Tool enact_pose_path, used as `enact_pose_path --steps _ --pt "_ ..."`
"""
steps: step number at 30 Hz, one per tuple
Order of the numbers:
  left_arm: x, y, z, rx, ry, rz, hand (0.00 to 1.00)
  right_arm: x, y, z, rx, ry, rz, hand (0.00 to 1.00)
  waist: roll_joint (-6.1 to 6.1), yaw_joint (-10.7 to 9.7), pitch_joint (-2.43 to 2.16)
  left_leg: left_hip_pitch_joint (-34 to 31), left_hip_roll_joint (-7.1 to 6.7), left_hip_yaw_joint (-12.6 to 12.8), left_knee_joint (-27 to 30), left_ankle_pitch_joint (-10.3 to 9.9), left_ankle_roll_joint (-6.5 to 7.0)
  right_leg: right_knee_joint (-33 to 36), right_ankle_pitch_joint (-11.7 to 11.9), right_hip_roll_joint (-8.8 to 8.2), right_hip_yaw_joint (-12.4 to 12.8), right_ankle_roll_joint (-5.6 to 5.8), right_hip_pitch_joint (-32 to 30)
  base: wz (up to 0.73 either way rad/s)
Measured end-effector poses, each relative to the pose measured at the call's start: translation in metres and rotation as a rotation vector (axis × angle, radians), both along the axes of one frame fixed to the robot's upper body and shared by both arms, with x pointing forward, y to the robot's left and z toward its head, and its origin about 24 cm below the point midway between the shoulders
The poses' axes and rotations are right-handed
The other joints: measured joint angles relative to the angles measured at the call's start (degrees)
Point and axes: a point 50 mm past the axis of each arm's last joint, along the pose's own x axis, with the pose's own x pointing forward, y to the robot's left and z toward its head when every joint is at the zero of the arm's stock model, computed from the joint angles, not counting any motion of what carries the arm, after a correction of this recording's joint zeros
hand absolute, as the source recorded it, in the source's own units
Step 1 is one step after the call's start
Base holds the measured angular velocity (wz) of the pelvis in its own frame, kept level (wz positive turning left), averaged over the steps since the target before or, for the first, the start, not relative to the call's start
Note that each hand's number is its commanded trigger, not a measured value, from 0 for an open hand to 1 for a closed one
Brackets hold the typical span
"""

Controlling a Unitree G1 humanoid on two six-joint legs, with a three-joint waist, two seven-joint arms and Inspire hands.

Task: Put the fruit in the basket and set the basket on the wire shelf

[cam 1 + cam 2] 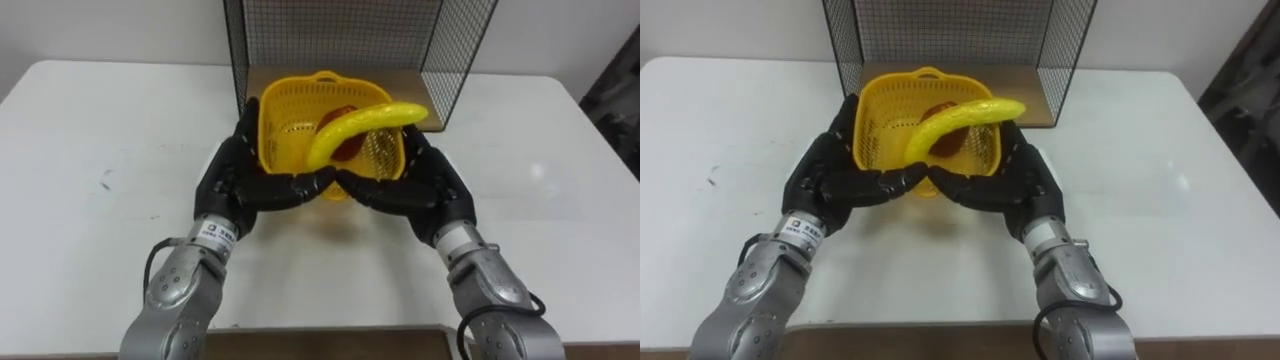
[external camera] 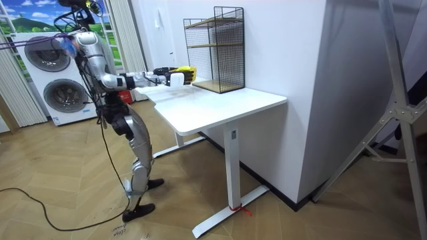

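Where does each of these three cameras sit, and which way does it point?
Left eye view: on the robot's head, looking down at the table; both arms show, left hand and right hand clasping the basket.
Right eye view: beside it, sharing that same scene.
Room view: across the room, facing the whole standing robot and shelf.

The basket [image 1: 285, 110] is of yellow plastic, a moulded lattice with a light gloss. The banana [image 1: 350, 125] in it has a smooth, slightly shiny yellow skin. The red fruit [image 1: 348, 148] under it looks dark and smooth; more I cannot tell. The left hand [image 1: 235, 175] and the right hand [image 1: 420, 185] have a black, matt cover, like plastic or rubber. The wire shelf [image 1: 300, 30] is of thin black metal mesh, and its bottom board [image 1: 435, 110] is of pale wood. The table [image 1: 100, 120] has a white, smooth, matt top. The floor [image 2: 67, 180] is of wood-pattern planks with a faint gloss.
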Motion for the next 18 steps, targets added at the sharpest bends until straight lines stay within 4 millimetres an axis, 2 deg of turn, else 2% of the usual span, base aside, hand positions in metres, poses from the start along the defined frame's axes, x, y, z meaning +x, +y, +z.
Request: enact_pose_path --steps 2,3,4,5,7,10,12,14,15,16,17,18 --pt "-0.0001 -0.0003 -0.0002 0.001 0.001 0.001 0.00 0.0007 0.0004 0.0005 -0.015 -0.001 -0.004 0.00 -0.09 -0.4 0.22 0.1 -0.85 -0.1 1.4 -1.6 0.88 6.4 0.1 -1.39 -1.4 0.23 -2.1 0.15" --pt "-0.0001 -0.0001 -0.0002 0.002 0.002 0.002 0.00 0.0012 0.0005 0.0010 -0.022 -0.005 -0.003 0.00 -0.01 -0.6 0.38 0.1 -0.94 -0.1 2.1 -2.1 1.09 7.9 0.2 -1.56 -1.6 0.45 -2.4 0.15" --pt "-0.0001 -0.0002 -0.0001 0.001 0.002 0.004 0.00 0.0017 0.0010 0.0016 -0.025 -0.007 -0.003 0.00 -0.05 -0.8 0.55 0.4 -1.23 -0.1 3.2 -3.2 1.48 11.2 0.6 -2.39 -2.1 1.09 -3.2 0.11" --pt "0.0000 0.0002 0.0000 0.001 0.001 0.007 0.00 0.0018 0.0017 0.0016 -0.027 -0.008 -0.006 0.00 0.09 -0.8 0.70 0.9 -1.48 0.0 3.8 -4.0 1.91 13.6 1.3 -2.88 -2.4 1.24 -4.0 0.06" --pt "0.0001 -0.0004 0.0017 0.000 -0.005 0.009 0.00 0.0020 0.0023 0.0018 -0.034 -0.010 -0.005 0.00 0.64 -0.7 0.98 1.6 -1.64 0.4 3.8 -4.9 2.49 15.4 2.4 -3.22 -2.1 1.44 -5.1 -0.10" --pt "0.0006 0.0002 0.0057 -0.002 -0.023 0.018 0.00 0.0020 0.0022 0.0019 -0.038 -0.011 -0.003 0.00 1.73 -0.4 1.12 1.7 -1.52 0.5 3.6 -5.2 3.15 15.1 3.3 -3.13 -2.3 1.65 -5.9 -0.13" --pt "0.0009 0.0008 0.0059 0.001 -0.024 0.020 0.00 0.0020 0.0020 0.0019 -0.042 -0.013 -0.001 0.00 2.16 0.0 1.14 1.8 -1.39 0.4 3.2 -5.3 3.37 13.1 2.0 -2.98 -2.3 1.45 -6.7 -0.18" --pt "0.0009 0.0008 0.0051 0.003 -0.020 0.018 0.00 0.0019 0.0014 0.0021 -0.052 -0.016 0.006 0.00 2.31 0.1 1.15 2.3 -1.41 0.7 2.5 -5.3 3.39 7.1 1.0 -2.27 -2.3 1.13 -8.8 -0.12" --pt "0.0009 0.0009 0.0048 0.002 -0.019 0.019 0.00 0.0019 0.0013 0.0021 -0.055 -0.016 0.007 0.00 2.31 0.1 1.15 2.7 -1.44 0.8 2.2 -5.3 3.39 5.2 1.4 -2.02 -2.3 0.97 -9.2 0.00" --pt "0.0007 0.0008 0.0036 0.002 -0.014 0.018 0.00 0.0019 0.0010 0.0020 -0.056 -0.016 0.007 0.00 2.67 0.0 1.11 3.5 -1.46 1.0 1.7 -5.4 3.35 3.1 3.1 -1.38 -2.3 0.89 -9.6 0.04" --pt "0.0006 0.0006 0.0019 -0.001 -0.004 0.019 0.00 0.0021 0.0003 0.0022 -0.058 -0.016 0.006 0.00 3.31 -0.3 0.71 4.3 -1.20 1.0 0.7 -5.3 3.25 1.8 3.7 -0.96 -2.4 0.75 -8.7 0.00" --pt "0.0006 0.0004 0.0017 -0.002 -0.002 0.018 0.00 0.0032 0.0006 0.0034 -0.056 -0.021 0.008 0.00 3.51 -0.2 0.62 4.5 -1.12 1.0 0.2 -5.2 3.07 1.0 3.7 -0.65 -2.4 0.61 -8.0 0.00"
